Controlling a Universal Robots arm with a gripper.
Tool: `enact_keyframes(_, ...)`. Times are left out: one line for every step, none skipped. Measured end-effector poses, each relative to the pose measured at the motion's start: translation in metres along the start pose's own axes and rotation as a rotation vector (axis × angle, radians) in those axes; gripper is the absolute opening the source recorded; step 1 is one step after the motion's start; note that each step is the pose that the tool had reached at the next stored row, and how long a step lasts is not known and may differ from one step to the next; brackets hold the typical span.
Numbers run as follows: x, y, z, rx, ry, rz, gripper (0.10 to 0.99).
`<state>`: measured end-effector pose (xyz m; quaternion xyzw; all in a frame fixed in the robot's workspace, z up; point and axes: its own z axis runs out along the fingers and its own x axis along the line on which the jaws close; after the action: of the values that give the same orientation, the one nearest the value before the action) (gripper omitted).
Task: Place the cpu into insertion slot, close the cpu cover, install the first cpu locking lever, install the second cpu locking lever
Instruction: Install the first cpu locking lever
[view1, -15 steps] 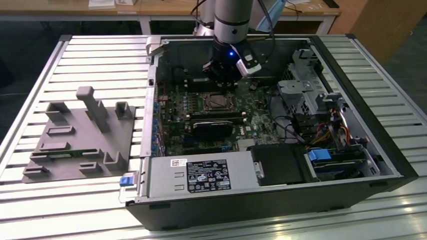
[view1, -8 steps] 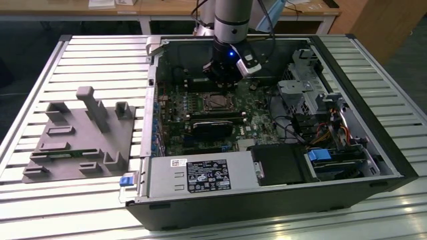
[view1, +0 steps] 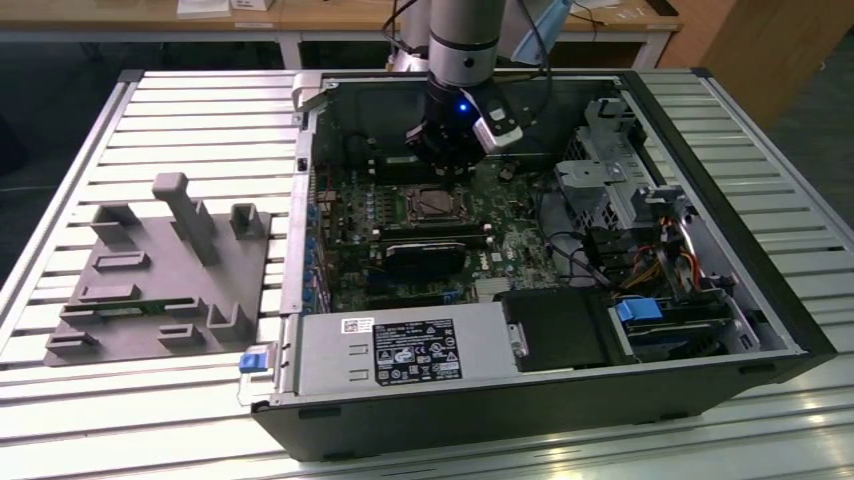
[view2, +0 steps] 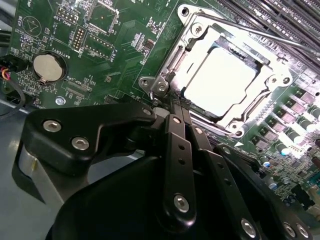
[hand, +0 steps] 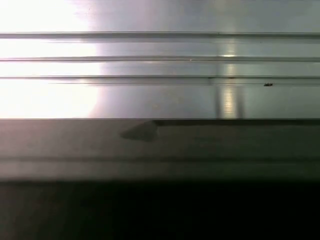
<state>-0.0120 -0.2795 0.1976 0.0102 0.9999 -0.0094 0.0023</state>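
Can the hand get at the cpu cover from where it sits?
Probably yes. In the second wrist view the hand sits right at the edge of the cpu cover, fingers closed together, with nothing between them; the cover lies flat around the cpu.

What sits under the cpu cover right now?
The cpu cover lies closed over the insertion slot; through its cut-out the cpu shows its pale metal top. The slot's contacts beneath are covered. The gripper sits at the cover's edge.
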Motion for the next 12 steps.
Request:
enact_keyframes(0.0000, 0.0002, 0.0000, 0.000, -0.0001, 0.000, 0.118)
enact_keyframes(0.0000, 0.0004, 0.0001, -0.001, -0.0001, 0.000, 0.118)
enact_keyframes(-0.0001, 0.0006, 0.0001, -0.001, -0.0001, 0.000, 0.118)
enact_keyframes(-0.0001, 0.0008, 0.0001, -0.001, -0.0002, 0.000, 0.118)
enact_keyframes(-0.0001, 0.0010, 0.0001, -0.002, -0.0001, 0.000, 0.118)
enact_keyframes(-0.0001, 0.0012, 0.0001, -0.002, -0.0001, 0.000, 0.118)
enact_keyframes(-0.0002, 0.0013, 0.0001, -0.003, -0.0001, 0.000, 0.118)
enact_keyframes(-0.0002, 0.0015, 0.0001, -0.003, -0.0002, 0.000, 0.118)
enact_keyframes(-0.0003, 0.0016, 0.0002, -0.003, -0.0002, 0.000, 0.118)
enact_keyframes(-0.0003, 0.0018, 0.0001, -0.003, -0.0002, 0.000, 0.118)
enact_keyframes(-0.0003, 0.0019, 0.0001, -0.004, -0.0001, 0.000, 0.118)
enact_keyframes(-0.0003, 0.0020, 0.0001, -0.004, -0.0002, 0.000, 0.118)
